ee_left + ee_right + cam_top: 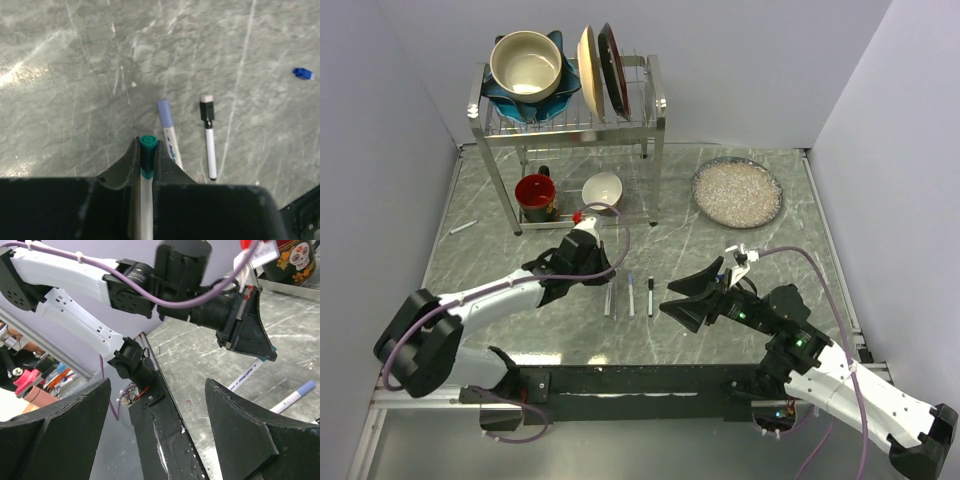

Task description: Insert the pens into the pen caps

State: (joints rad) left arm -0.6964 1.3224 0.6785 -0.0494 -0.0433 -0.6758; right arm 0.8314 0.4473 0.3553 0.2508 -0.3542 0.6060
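**Teal pen gripped, two more on the desk**

My left pincer (604,273) is clenched on the teal pen (147,142). The white barrel runs back between the two fingers, and the teal end pokes out just past their tips. I cannot tell whether the pen rests on the marbled desk (690,235) or hangs just above it.

Just to the right of that grip in my left wrist view, the blue pen (168,131) and the black pen (209,145) lie flat on the desk. They are side by side, roughly parallel and not touching. The blue cap (303,74) lies alone, well apart from both pens, near the right edge of the same view.

My right pincer (157,381) is released, its two dark fingers spread wide with nothing between them. From above, it points toward the row of pens from the right, near the black pen but not touching it. All three pens sit between my two pincers.
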